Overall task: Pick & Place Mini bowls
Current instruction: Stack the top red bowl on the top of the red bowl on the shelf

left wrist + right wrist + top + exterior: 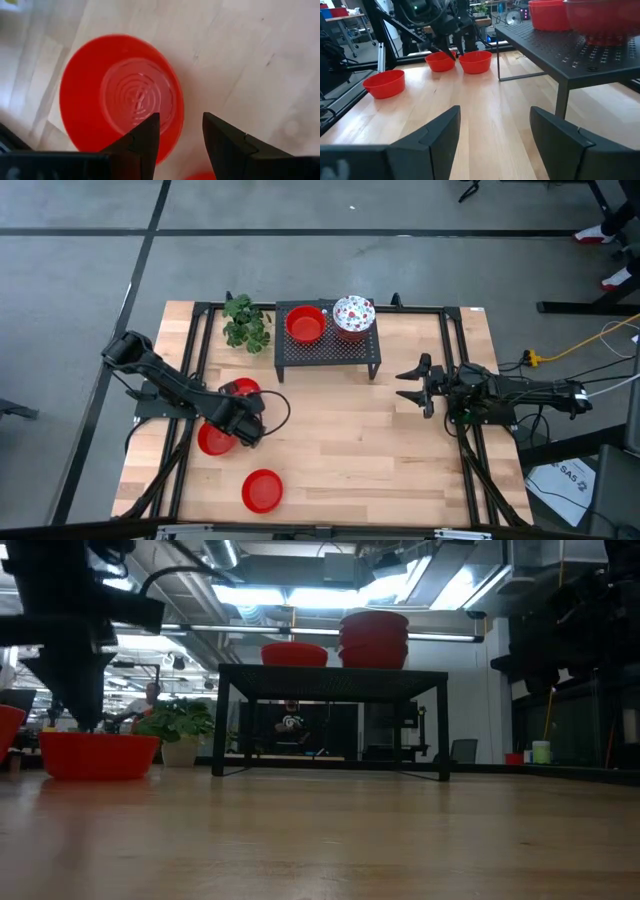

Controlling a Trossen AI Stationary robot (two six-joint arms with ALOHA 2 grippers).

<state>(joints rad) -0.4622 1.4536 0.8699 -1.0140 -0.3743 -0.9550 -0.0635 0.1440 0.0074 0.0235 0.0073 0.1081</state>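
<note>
The left end effector (pixel 243 425) is positioned over the left half of the desk (pixel 400 470), directly above a red bowl (pixel 120 95) resting upright on the wood. In the left wrist view one finger (pixel 145 140) is seen over the bowl's inside, the other outside its rim, so the rim wall lies in the gap between them. The fingers are parted and nothing is gripped yet. A round bowl offers no long axis; only the rim's position in the gap matters.

A second red bowl (pixel 240 389) lies just beside, toward the front left; a third (pixel 262 490) lies near the front edge. On the black rack (pixel 328 350) at the far edge, a red bowl (pixel 306 324) and a stack topped by a speckled bowl (pixel 353 314) are noted.

The right end effector (pixel 412 387) is parked partly open and empty near the right edge, well apart. The left arm is judged nearer.
</note>
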